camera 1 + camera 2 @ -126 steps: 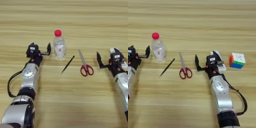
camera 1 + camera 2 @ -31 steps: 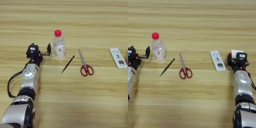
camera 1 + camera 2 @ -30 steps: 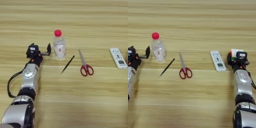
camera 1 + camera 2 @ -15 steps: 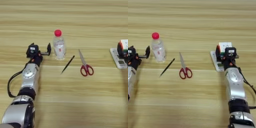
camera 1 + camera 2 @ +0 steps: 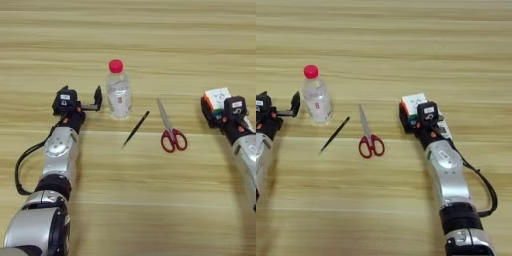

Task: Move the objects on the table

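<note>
**Right gripper clasps the puzzle cube while the left gripper waits by the bottle**

While the left arm lies along the table (image 5: pixel 150 30), its left gripper (image 5: pixel 80 101) rests just left of the clear bottle (image 5: pixel 118 90), fingers spread apart around nothing, one black fingertip close to the bottle's side without clearly touching it. The right gripper (image 5: pixel 413 116) has its black fingers closed around the multicoloured puzzle cube (image 5: pixel 413 104), which shows a white top face with orange and green edges. The white remote control (image 5: pixel 443 129) lies directly beneath that wrist, mostly covered. To the left of the right gripper, apart from it, lie the red-handled scissors (image 5: pixel 369 137), blades pointing away from the robot. The thin black pen (image 5: pixel 334 135) lies slanted between scissors and bottle. The bottle stands upright with its red cap on. Beyond both grippers, bare wood stretches to the far edge.
</note>
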Motion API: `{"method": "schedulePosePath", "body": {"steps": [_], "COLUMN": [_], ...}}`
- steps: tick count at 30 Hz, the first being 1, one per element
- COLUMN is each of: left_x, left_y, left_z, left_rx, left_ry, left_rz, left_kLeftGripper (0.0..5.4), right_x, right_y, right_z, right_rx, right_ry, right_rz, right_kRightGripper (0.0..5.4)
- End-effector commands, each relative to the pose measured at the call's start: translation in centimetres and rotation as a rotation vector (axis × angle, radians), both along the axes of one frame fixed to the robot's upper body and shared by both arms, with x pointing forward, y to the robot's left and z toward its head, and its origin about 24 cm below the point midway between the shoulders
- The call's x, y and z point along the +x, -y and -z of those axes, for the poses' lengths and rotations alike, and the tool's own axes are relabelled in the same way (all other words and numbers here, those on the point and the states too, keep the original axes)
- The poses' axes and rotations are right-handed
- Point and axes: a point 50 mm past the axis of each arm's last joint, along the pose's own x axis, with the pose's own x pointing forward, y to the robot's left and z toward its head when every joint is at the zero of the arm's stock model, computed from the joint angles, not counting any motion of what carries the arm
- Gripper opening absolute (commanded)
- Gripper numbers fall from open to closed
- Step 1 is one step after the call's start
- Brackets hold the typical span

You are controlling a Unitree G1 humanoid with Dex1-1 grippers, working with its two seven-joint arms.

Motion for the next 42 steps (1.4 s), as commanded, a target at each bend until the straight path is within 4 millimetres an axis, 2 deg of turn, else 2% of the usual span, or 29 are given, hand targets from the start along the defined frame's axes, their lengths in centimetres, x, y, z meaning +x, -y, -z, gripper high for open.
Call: {"method": "schedulePosePath", "body": {"steps": [1, 12, 14, 22, 27, 30, 36, 42], "left_x": [0.3, 0.3, 0.3, 0.3, 0.3, 0.3, 0.3, 0.3], "left_y": [0.2, 0.2, 0.2, 0.3, 0.3, 0.3, 0.4, 0.4], "left_z": [-0.2, -0.2, -0.2, -0.2, -0.2, -0.2, -0.1, -0.1], "left_rx": [0.015, 0.015, 0.015, 0.014, 0.014, 0.014, 0.014, 0.015], "left_ry": [0.004, 0.001, 0.001, -0.001, -0.002, -0.002, -0.003, -0.002], "left_rz": [0.01, 0.009, 0.009, 0.01, 0.011, 0.011, 0.01, 0.009], "left_kLeftGripper": [5.4, 5.4, 5.4, 5.4, 5.4, 5.4, 5.4, 5.4], "right_x": [0.0, 0.0, 0.0, -0.1, -0.1, -0.2, -0.4, -0.5], "right_y": [-0.9, -1.2, -1.2, -1.4, -1.0, -0.7, 0.6, 2.8], "right_z": [1.0, 2.2, 2.1, 1.5, 0.5, -0.2, -1.3, -2.1], "right_rx": [0.016, 0.042, 0.03, 0.017, 0.012, 0.025, 0.023, -0.007], "right_ry": [-0.054, -0.133, -0.121, -0.077, 0.002, 0.045, 0.1, 0.117], "right_rz": [-0.028, -0.041, -0.05, -0.06, -0.046, -0.031, 0.019, 0.088], "right_kRightGripper": [3.35, 3.34, 3.78, 4.67, 5.14, 5.38, 5.38, 5.38]}}
